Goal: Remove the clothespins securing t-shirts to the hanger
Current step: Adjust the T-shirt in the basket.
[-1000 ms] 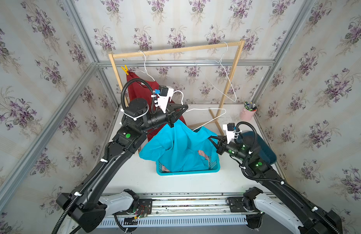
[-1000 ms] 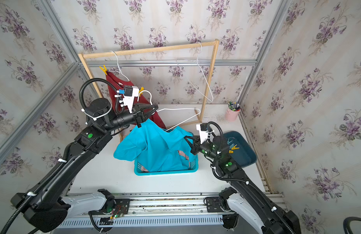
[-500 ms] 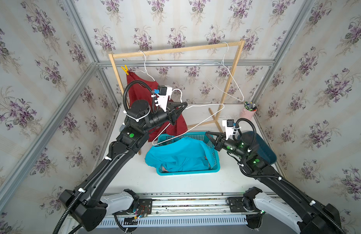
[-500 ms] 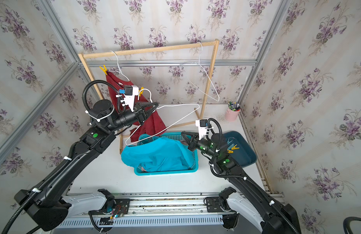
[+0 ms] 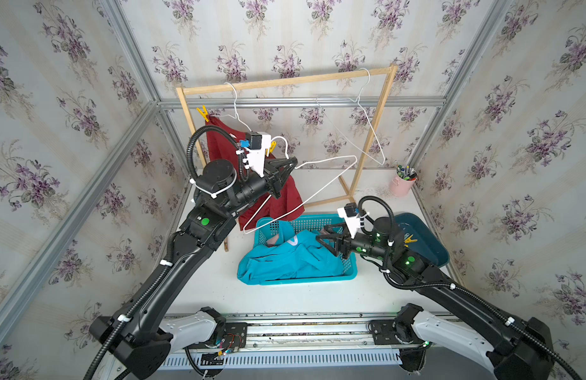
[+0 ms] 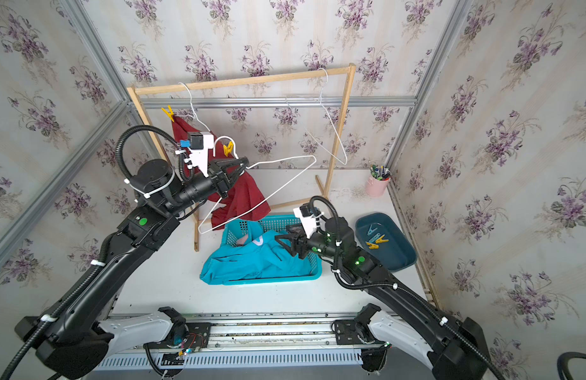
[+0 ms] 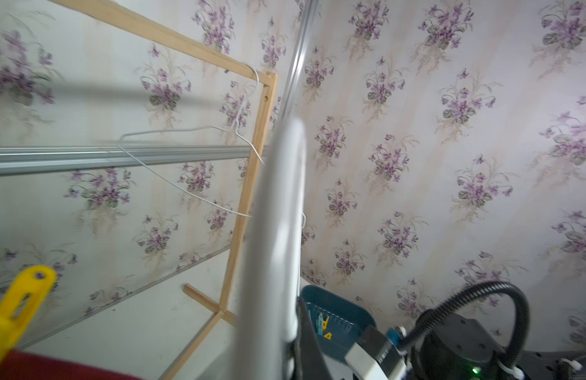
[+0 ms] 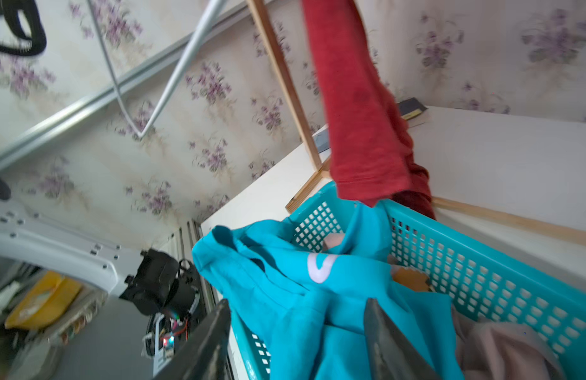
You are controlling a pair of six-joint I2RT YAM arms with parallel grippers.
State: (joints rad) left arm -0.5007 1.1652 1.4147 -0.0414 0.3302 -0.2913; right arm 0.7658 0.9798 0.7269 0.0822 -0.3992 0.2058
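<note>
My left gripper is shut on the neck of a bare white wire hanger, held tilted in the air above the basket. A turquoise t-shirt lies crumpled in the turquoise basket, spilling over its left rim. Over it my right gripper is open and holds nothing; in the right wrist view its jaws straddle the cloth. A dark red t-shirt hangs at the rack's left end, with yellow clothespins at its shoulders. Pink cloth lies under the turquoise one.
The wooden rack stands at the back, with another bare white hanger at its right end. A dark blue tray with loose clothespins sits to the right of the basket. A pink cup of pens stands in the back right corner.
The turquoise t-shirt slid off the hanger and dropped into the basket. My right gripper opened and let go of it. My left arm lifted the now bare hanger.
</note>
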